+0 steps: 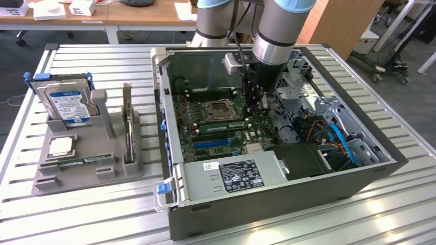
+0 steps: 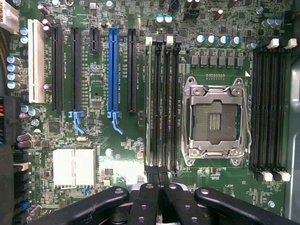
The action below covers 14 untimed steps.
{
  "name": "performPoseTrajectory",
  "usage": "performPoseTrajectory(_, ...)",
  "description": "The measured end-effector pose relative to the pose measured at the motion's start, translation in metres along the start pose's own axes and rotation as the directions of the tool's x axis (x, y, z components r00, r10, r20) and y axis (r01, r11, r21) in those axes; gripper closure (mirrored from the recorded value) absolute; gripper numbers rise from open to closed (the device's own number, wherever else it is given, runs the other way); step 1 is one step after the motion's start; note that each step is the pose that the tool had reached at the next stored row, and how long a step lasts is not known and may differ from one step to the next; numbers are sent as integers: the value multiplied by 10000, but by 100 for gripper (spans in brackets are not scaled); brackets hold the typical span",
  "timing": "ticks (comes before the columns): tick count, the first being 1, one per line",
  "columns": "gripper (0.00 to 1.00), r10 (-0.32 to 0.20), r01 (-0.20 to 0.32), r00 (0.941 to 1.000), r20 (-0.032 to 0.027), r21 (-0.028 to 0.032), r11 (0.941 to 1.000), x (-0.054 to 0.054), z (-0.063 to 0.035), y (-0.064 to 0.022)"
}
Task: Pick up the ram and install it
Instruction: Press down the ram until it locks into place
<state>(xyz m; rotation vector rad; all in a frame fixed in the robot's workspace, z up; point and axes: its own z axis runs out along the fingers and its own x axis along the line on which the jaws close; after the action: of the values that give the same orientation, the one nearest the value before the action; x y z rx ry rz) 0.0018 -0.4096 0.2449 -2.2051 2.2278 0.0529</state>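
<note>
- The ram (image 1: 225, 124), a thin green board stick, stands on edge in a black slot on the near side of the metal processor socket (image 1: 219, 108). It looks seated, but I cannot tell whether its clips have latched.
- The pincer (image 2: 159, 180), matte black with riveted links, is clenched on nothing, its tips just over the slots' end.
- Around them lies the green motherboard (image 2: 126, 150), inside a grey steel case (image 1: 272, 204).
- On the exterior view's left, a grey plastic holder (image 1: 89, 176) carrying a hard drive (image 1: 68, 104) sits on the slatted metal desk (image 1: 81, 219).

Exterior view: you look down obliquely from beyond one side of the bench (image 1: 89, 56), set back, onto the open computer case (image 1: 272, 204). Wrist view: you face its motherboard (image 2: 122, 154) squarely, close. Shared: CPU socket (image 1: 219, 108).
</note>
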Motion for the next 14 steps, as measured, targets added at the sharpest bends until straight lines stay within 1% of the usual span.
performPoseTrajectory(7, 90, 0, 0, 10000, 5, 0, 10000, 1, 40, -1)
performPoseTrajectory(14, 90, 1, -1, 10000, 6, 0, 10000, 13, 47, -1)
